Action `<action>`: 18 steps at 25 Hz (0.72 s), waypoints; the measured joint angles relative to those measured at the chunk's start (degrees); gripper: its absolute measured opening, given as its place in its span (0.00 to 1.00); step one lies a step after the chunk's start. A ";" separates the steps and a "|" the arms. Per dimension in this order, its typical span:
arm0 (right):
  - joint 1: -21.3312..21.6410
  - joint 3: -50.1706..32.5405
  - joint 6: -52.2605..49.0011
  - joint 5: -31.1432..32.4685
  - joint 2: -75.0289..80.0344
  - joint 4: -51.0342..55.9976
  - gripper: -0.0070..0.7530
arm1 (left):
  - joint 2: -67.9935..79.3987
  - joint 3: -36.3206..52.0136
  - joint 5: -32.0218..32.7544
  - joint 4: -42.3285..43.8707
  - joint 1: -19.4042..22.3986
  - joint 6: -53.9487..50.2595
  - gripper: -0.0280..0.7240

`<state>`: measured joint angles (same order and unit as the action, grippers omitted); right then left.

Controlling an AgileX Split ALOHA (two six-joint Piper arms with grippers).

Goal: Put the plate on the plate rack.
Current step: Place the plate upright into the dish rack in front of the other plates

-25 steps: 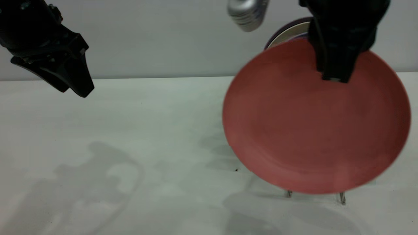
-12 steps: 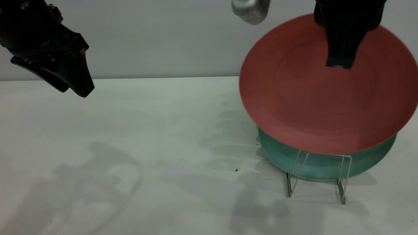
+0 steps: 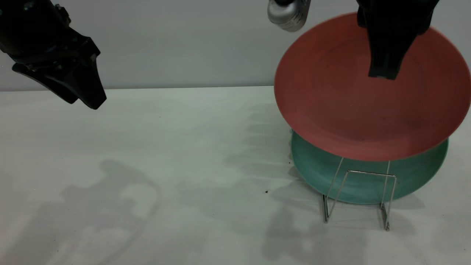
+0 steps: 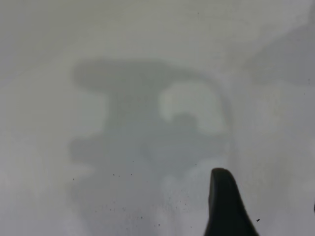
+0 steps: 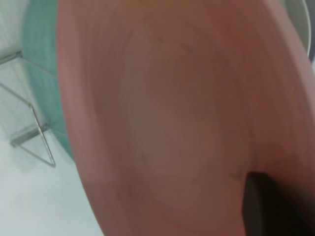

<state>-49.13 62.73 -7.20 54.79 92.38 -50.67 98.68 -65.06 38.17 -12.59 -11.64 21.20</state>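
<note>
**Inspector A:** Starting with the largest item: the white table [image 3: 147, 165] fills the exterior view. Next in size, the salmon-pink plate [image 3: 353, 110] hangs tilted in the air at about three o'clock in that view, its lower edge overlapping the upper part of a teal-green plate [image 3: 368, 184] behind it.

**Inspector B:** Confirmed. The right wrist view gives the plate [image 5: 167, 123] face-on and very near, with the teal-green plate [image 5: 42, 59] as a sliver past its edge. What carries it?

**Inspector A:** The right gripper [image 3: 382, 55], coming down from twelve o'clock, is clamped over the plate's upper rim; one dark finger lies across the face. The wrist view shows only that finger [image 5: 270, 206].

**Inspector B:** The plate rack?

**Inspector A:** The plate rack [image 3: 358, 198] stands on the table at about four o'clock, below the pink plate and not touching it. The teal-green plate leans in it. The right wrist view catches a few wire loops [image 5: 29, 128], nothing more.

**Inspector B:** The left gripper?

**Inspector A:** The left gripper [image 3: 86, 94] is parked above the table at ten o'clock, carrying nothing. Its fingers are apart; its wrist view offers one dark fingertip [image 4: 224, 206] over the bare table [image 4: 98, 49].
</note>
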 joint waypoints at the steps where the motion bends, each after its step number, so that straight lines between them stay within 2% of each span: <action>1: 0.00 -0.46 -0.28 -0.07 0.00 0.00 0.09 | 0.00 0.00 0.00 0.00 0.00 0.00 0.64; 18: 0.00 -8.45 -7.85 -6.16 0.00 -2.45 0.09 | 0.00 0.00 -0.04 -0.05 0.00 0.00 0.64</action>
<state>-49.13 54.28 -15.05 48.63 92.38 -53.13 98.68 -65.06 38.14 -12.65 -11.64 21.20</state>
